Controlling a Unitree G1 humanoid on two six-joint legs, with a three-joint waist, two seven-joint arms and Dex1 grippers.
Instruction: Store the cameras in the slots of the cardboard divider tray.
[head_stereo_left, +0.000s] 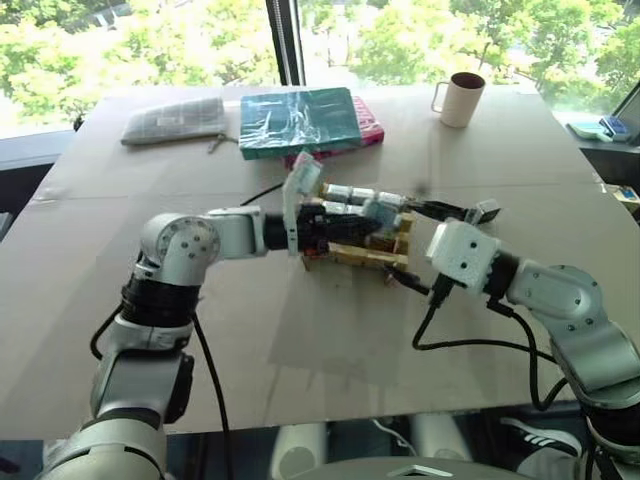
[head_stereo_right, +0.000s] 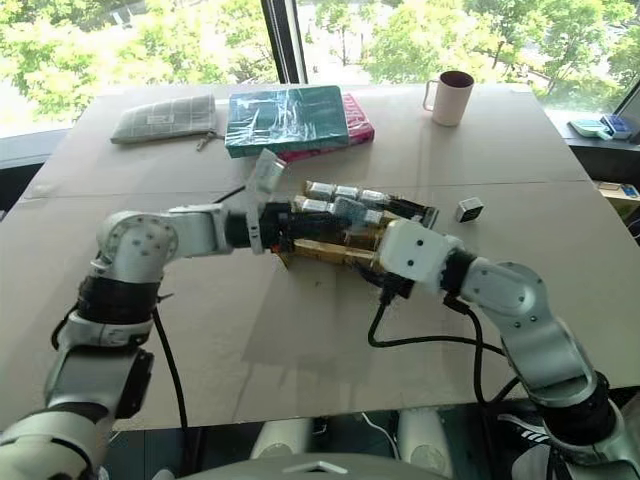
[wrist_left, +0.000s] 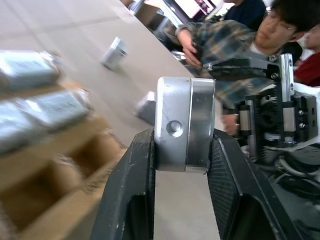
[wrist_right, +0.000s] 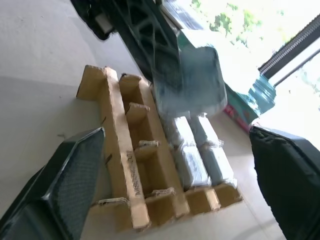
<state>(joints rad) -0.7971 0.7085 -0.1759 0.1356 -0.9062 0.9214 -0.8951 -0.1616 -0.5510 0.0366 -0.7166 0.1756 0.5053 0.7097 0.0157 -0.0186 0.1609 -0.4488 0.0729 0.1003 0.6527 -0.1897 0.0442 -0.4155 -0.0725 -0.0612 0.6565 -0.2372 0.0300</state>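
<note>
A silver-grey camera (wrist_left: 184, 125) is pinched between the left gripper (wrist_left: 182, 165) fingers, held just above the cardboard divider tray (wrist_right: 120, 150) at mid-surface. The right gripper (wrist_right: 175, 170) fingers are spread wide, nothing held, beside the tray. Several cameras (wrist_right: 197, 155) are already slotted in the tray's far rows; two cameras lie loose to the right of the tray. The held cam should be squared w/ an empty near slot, lowered straight, released only once seated.
</note>
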